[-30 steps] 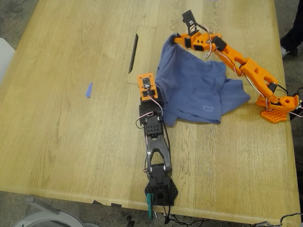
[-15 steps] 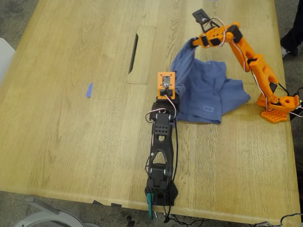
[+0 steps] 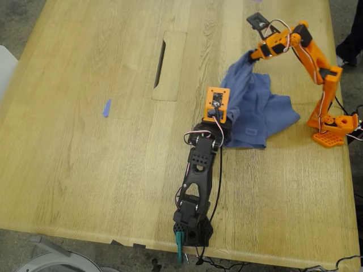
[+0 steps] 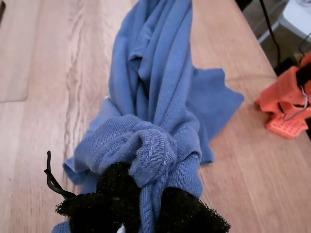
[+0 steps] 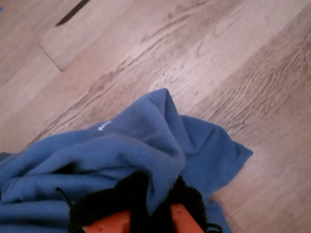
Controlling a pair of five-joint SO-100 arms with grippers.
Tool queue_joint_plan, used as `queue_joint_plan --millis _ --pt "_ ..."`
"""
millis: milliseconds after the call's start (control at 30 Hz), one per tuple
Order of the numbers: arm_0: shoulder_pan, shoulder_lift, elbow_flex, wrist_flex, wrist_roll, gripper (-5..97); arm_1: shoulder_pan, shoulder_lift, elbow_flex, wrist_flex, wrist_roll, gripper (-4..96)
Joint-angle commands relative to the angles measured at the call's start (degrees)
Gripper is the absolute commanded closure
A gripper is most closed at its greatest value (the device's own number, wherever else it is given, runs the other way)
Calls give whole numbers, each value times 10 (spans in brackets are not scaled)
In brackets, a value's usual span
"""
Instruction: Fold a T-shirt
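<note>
My first gripper (image 4: 146, 213) is pinching a bunched fold of the T-shirt (image 3: 255, 107), jaws closed on the cloth. My second gripper (image 5: 150, 204) is likewise clamping another fold. The shirt is lying crumpled on the wooden table (image 3: 85, 158), toward the exterior view's right, stretching between both grippers.

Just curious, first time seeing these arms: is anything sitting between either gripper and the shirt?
Nothing visible. My first gripper and my second gripper are each already shut on the T-shirt, with cloth bunched between the jaws.
</note>
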Motion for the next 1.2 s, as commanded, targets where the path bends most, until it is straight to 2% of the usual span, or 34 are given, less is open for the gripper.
queue_joint_plan --millis 0,200,567,800,1167 --pt "21 9 -47 26 -12 918 2 78 65 -1 4 906" --pt "48 -25 -32 -12 -22 918 -4 171 216 -6 9 908" --pt "177 -98 -24 -71 -34 918 -12 382 487 -2 20 910" --pt "247 -91 62 -119 -37 918 -31 552 700 -28 24 911" --pt "305 -136 227 -296 -40 918 -27 772 997 -138 17 911"
